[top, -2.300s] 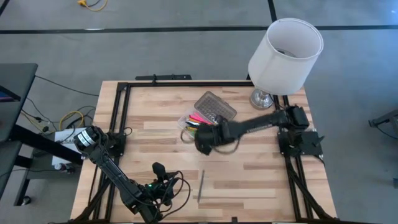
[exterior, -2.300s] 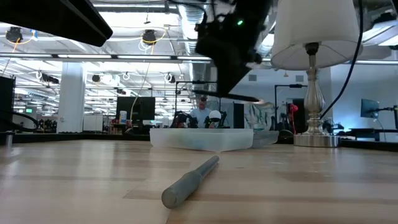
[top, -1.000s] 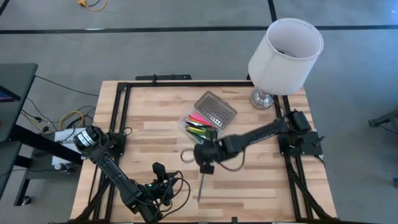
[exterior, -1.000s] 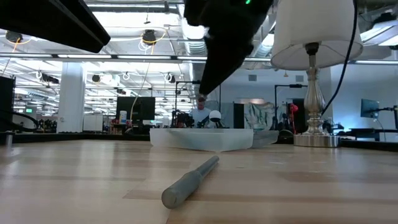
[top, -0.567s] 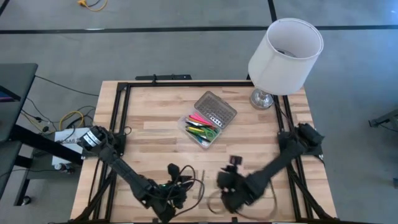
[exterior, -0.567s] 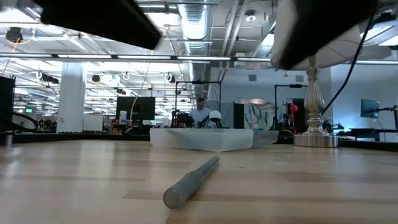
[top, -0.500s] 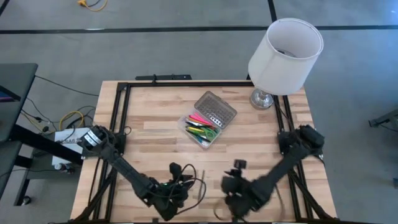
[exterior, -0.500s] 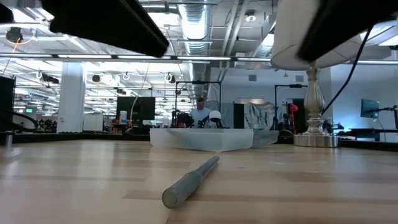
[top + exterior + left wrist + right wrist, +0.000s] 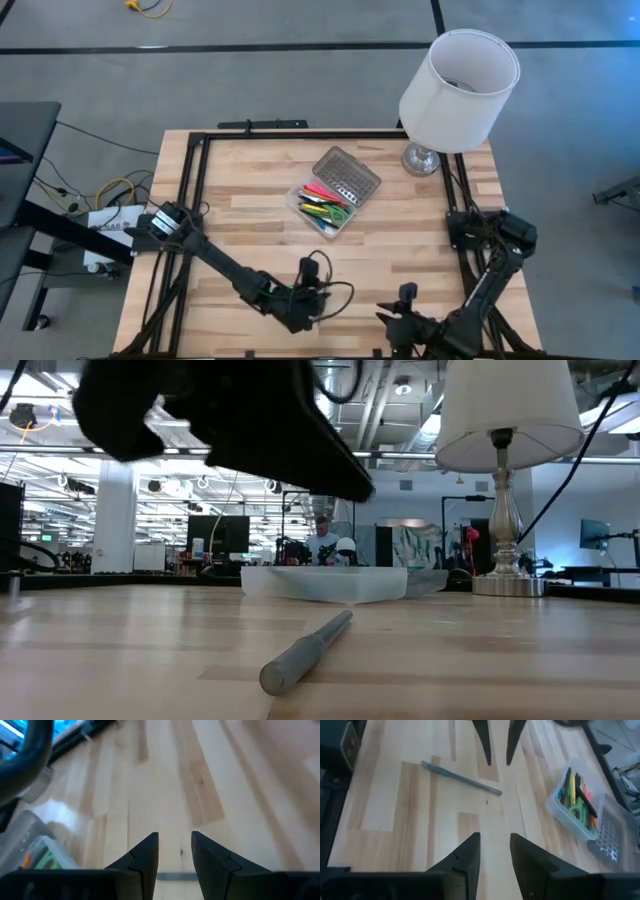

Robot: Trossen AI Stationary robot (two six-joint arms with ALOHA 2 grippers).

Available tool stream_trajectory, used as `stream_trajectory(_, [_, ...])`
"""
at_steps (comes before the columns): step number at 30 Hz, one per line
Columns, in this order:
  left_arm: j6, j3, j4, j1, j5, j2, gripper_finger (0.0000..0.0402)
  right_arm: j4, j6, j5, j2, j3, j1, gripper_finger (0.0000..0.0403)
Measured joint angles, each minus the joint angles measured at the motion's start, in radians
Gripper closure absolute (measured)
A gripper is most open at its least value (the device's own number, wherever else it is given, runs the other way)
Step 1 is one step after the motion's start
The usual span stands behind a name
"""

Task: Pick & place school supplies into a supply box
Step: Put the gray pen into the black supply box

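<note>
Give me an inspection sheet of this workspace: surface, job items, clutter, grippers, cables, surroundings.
Surface: wooden plank table in a black frame.
Job items: clear supply box lies open, its dotted grey lid hinged back; coloured pens and green-handled scissors lie inside. One grey pen lies loose on the table, apart from the box.
Clutter: white lamp standing at the table's far right corner.
Grippers: left gripper open, empty, over the grey pen near the front edge; right gripper open, empty, drawn back at the front edge.
Cables: black cables looped on both arms; yellow and white cables on the floor, left of the table.
Surroundings: grey floor; large hall with a person far behind.
</note>
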Motion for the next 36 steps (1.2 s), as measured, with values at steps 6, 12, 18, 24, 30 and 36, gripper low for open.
stream_trajectory(6, [0.037,-0.001,0.03,0.051,0.145,0.001,0.029,-0.005,0.0,0.005,0.0,0.0,0.003,0.0301])
stream_trajectory(12, [0.061,-0.001,0.036,0.096,0.349,0.018,0.029,-0.005,-0.001,0.028,0.0,0.0,-0.007,0.0301])
stream_trajectory(18, [0.065,0.001,0.046,0.136,0.455,0.074,0.029,-0.008,0.0,0.028,0.0,0.0,-0.012,0.0301])
stream_trajectory(24, [0.027,0.001,-0.03,0.148,0.513,0.08,0.029,-0.014,0.004,0.027,0.0,0.0,-0.012,0.0301])
stream_trajectory(30, [0.012,0.003,-0.104,0.144,0.538,0.077,0.029,-0.015,0.006,0.027,0.0,0.0,-0.012,0.0301])
stream_trajectory(36, [-0.021,0.005,-0.182,0.14,0.539,0.065,0.029,-0.016,0.007,0.027,0.0,0.0,-0.012,0.0301])
